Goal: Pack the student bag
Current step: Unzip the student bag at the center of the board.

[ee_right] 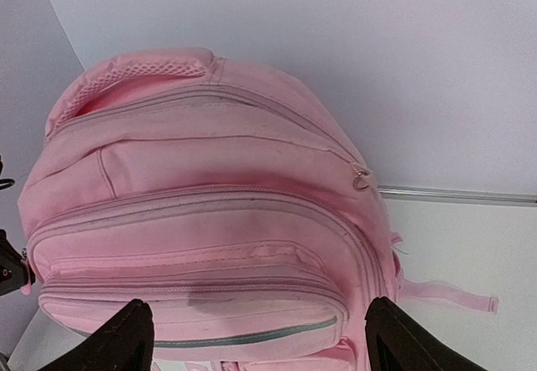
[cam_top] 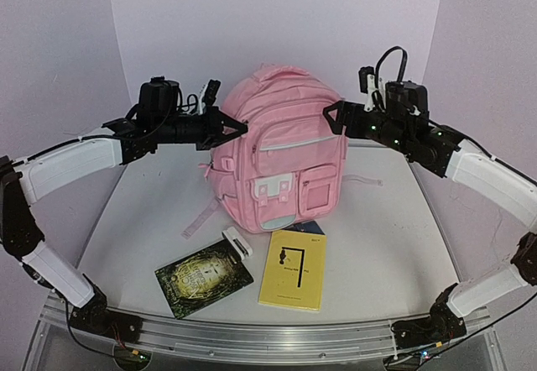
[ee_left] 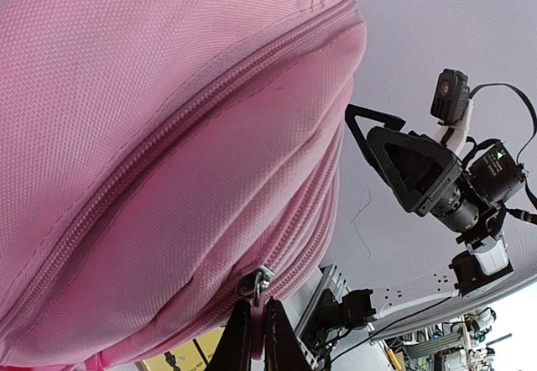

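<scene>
The pink student bag [cam_top: 281, 148] stands upright at the table's middle, zips closed. My left gripper [cam_top: 239, 128] is at its upper left side. In the left wrist view the gripper [ee_left: 256, 342] is shut on the pink pull tab hanging from a metal zip slider [ee_left: 256, 285] on the bag [ee_left: 151, 136]. My right gripper [cam_top: 333, 117] hovers open by the bag's upper right side, not touching it. In the right wrist view its fingers [ee_right: 126, 337] stand wide apart over the bag's front [ee_right: 210, 220]. A second metal slider [ee_right: 361, 180] shows on the bag's right.
A yellow book [cam_top: 294, 269] and a dark green book [cam_top: 203, 277] lie flat in front of the bag. A small white object [cam_top: 237, 243] lies between them. A blue edge [cam_top: 310, 228] sticks out under the bag. The aluminium rail [cam_top: 252, 337] runs along the near edge.
</scene>
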You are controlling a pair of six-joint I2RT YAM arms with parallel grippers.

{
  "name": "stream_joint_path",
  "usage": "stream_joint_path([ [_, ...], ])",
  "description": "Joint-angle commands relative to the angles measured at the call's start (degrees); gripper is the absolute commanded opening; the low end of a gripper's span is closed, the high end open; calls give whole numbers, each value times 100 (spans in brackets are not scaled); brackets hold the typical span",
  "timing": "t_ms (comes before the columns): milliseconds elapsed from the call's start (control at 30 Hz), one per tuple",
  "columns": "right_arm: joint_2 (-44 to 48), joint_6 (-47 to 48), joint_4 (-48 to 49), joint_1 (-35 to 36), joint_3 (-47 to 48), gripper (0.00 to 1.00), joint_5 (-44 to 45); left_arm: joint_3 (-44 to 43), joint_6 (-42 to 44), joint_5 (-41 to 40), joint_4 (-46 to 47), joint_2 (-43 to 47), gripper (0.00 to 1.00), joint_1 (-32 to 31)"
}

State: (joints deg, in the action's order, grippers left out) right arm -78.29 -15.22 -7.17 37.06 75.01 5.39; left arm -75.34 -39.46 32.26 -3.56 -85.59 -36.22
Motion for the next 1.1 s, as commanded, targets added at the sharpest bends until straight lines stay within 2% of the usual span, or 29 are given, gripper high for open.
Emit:
stream_joint_path([
  [0, 235, 279, 380, 78, -104, 86, -470, -683, 185, 348, 494, -239, 0, 9],
  [200, 359, 624, 534, 300, -146, 86, -695, -495, 203, 229, 466, -141, 7, 10],
  [467, 247, 810, 664, 813, -57, 86, -489, 309, 386, -318, 52, 535, 26, 41],
  [667, -101, -233, 768, 1025, 67, 82, -425, 855, 371, -628, -223, 1099, 40, 235],
  [900, -489, -1706, 1444, 1368, -84, 79, -1269, 1205, 390, -800, -391, 1422, 48, 407],
  [1067, -859, -2493, 1579, 1595, 148, 74, -1178, 1417, 552, -879, -332, 1460, 53, 411],
])
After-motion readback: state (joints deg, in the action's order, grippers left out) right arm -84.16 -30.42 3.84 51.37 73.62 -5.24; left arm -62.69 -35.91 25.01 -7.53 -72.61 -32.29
